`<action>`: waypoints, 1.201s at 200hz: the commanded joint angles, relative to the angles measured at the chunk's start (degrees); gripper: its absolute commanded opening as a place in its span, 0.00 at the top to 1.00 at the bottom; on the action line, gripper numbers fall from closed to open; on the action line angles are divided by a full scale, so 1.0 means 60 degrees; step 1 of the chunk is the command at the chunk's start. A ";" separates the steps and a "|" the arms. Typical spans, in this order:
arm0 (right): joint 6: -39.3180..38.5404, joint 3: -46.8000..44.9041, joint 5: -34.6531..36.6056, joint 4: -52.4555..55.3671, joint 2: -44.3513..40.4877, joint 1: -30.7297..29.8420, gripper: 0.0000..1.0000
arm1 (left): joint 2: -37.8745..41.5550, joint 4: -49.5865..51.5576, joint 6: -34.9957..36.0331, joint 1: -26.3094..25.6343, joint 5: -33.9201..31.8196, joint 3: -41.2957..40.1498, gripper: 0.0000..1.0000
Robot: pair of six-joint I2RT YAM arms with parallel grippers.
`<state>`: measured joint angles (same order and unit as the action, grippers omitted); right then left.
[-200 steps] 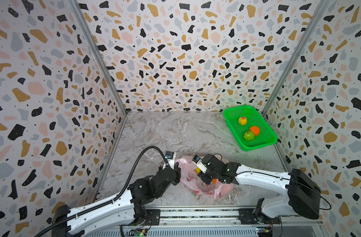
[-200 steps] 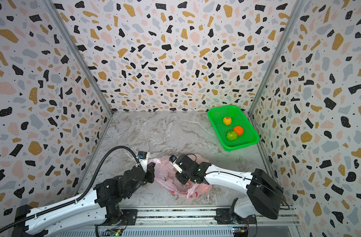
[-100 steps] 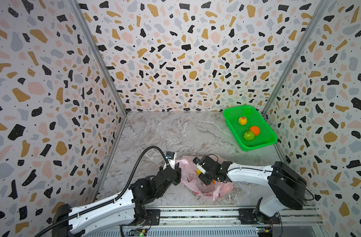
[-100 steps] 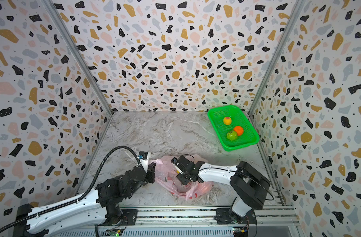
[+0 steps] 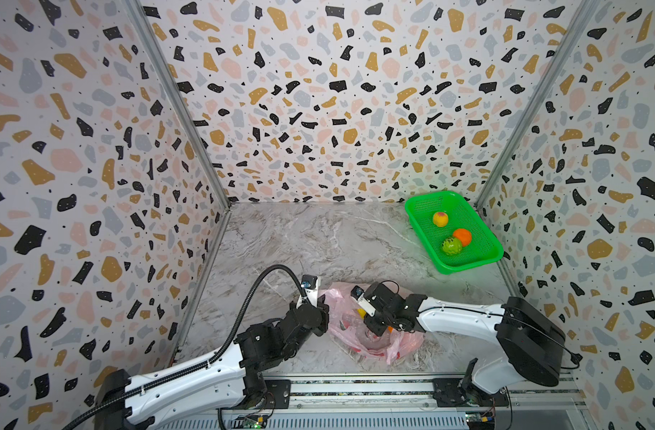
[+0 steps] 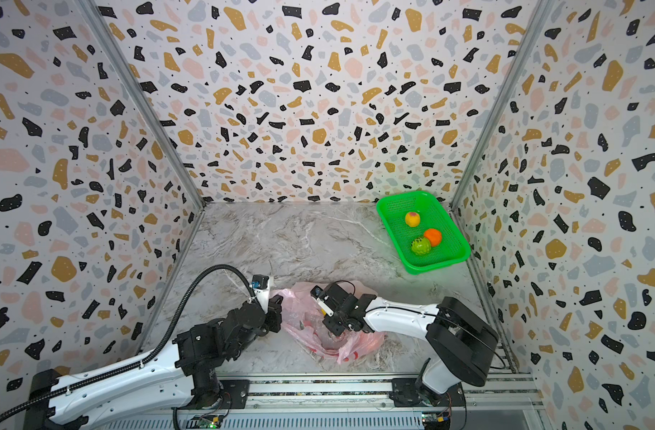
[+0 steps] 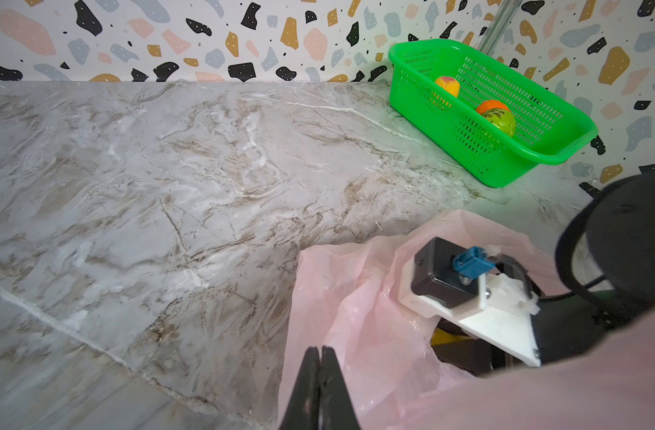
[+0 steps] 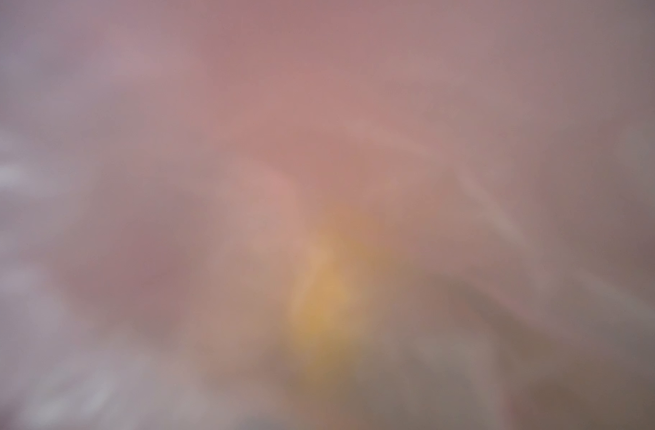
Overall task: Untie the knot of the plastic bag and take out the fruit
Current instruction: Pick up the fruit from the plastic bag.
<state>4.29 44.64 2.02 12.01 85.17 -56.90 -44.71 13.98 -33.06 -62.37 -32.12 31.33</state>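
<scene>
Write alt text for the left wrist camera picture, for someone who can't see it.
A closed black tool pinches the edge of a crinkly pink plastic bag on a marble table, while the other arm's black-and-white wrist reaches into the bag's opening. Farther off, a green basket holds a yellow-red peach, an orange fruit and a green fruit.

Counter (image 5: pixel 318 238): grey-white marble pattern with brown veining. Directly on it: green perforated basket (image 5: pixel 484 238) in the far right corner, and the crumpled pink plastic bag (image 5: pixel 400 342) near the front edge, roughly centre. The two sit well apart, bare marble between them.
</scene>
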 commanded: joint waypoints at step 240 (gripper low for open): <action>-0.1805 0.1023 -0.2171 0.1870 -0.4016 -0.0859 0.92 | 0.0062 -0.0109 -0.0317 -0.0022 -0.1342 0.0184 1.00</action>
<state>-6.70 46.22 -9.98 21.78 63.29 -62.06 -44.88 13.67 -34.15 -62.37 -38.50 31.33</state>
